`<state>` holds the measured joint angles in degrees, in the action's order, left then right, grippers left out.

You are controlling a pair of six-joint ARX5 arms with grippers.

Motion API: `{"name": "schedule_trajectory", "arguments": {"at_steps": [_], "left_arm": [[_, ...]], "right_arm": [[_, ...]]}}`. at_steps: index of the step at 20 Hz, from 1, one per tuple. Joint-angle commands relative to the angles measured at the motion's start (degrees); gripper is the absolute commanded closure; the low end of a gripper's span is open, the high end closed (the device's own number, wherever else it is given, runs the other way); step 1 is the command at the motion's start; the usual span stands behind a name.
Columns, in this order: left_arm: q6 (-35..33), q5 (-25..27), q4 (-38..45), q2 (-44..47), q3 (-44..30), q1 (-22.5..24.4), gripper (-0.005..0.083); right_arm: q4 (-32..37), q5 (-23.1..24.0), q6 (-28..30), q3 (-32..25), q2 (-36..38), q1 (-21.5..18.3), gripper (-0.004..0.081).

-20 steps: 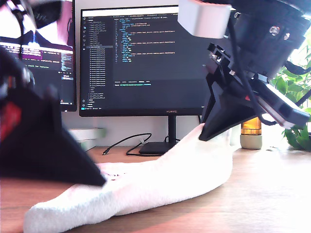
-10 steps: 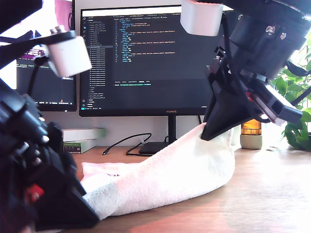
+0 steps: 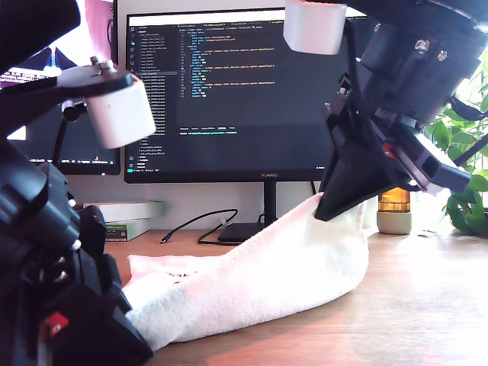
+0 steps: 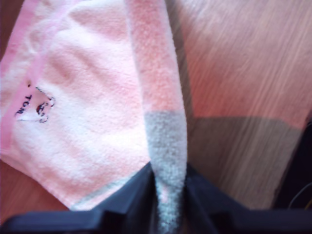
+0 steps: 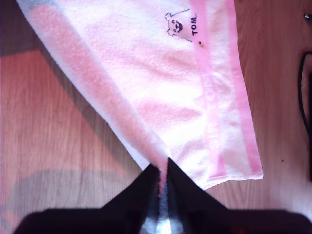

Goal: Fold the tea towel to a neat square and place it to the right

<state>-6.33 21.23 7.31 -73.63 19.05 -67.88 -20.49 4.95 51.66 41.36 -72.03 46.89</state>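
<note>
Tea towel embroidered "TOM" (beside bear face).

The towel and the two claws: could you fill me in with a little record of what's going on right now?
towel: tea towel, pink and white, draped across the wooden desk
first gripper: shut on the towel's edge, low at the exterior view's left
second gripper: shut on the towel's edge, lifted at the exterior view's right
towel shape: sagging between both grips, not yet square
behind: monitor, plant

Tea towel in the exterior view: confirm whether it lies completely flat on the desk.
No. My second gripper holds one end of the tea towel lifted off the desk.
</note>
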Motion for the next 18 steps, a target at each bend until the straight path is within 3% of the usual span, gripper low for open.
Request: {"name": "schedule_trajectory", "arguments": {"at_steps": [1,7,18], "left_arm": [[-0.5,0.3,0.0,-0.2,-0.9,-0.1,0.0786],[-1.2,-1.1,-4.4,0.2,1.1,-0.4,0.0794],[2.4,-21.8,-26.3,0.6,13.5,-0.3,0.0795]], "right_arm": [[0.3,-0.3,-0.7,0.7,-0.5,-0.2,0.0782],[-5.4,-0.5,-0.7,0.7,-0.5,-0.2,0.0783],[-22.7,-10.6,-5.7,0.7,-0.6,-0.2,0.0783]]}}
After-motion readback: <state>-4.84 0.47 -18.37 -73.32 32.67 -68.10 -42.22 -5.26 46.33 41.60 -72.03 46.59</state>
